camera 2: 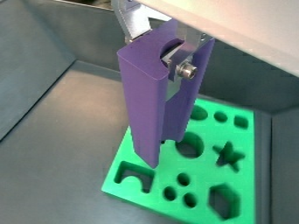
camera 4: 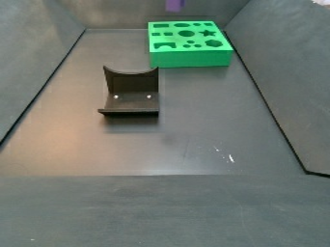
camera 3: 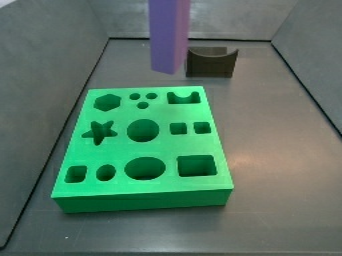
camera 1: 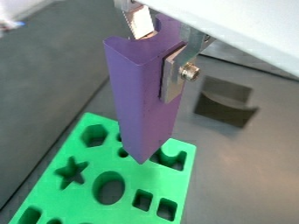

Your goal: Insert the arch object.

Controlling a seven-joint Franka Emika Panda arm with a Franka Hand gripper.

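The arch object point(camera 1: 142, 92), a tall slim purple block, hangs upright in my gripper point(camera 1: 158, 44). The silver fingers point(camera 1: 176, 68) are shut on its upper end, which has a curved notch. It shows the same way in both wrist views point(camera 2: 152, 96), with the gripper point(camera 2: 158, 44) above it. The block's lower end hovers above the green board point(camera 1: 47, 188), apart from it. In a side view the block point(camera 3: 167, 35) hangs over the board's point(camera 3: 80, 195) far edge, and the gripper is out of frame. The board has an arch-shaped hole point(camera 3: 185, 97) at a far corner.
The board carries several other shaped holes, such as a star point(camera 3: 98, 130) and circles. The dark fixture point(camera 3: 211, 62) stands on the floor beyond the board; it also shows in a side view point(camera 4: 129, 92) and a wrist view point(camera 1: 225, 101). Grey walls enclose the floor.
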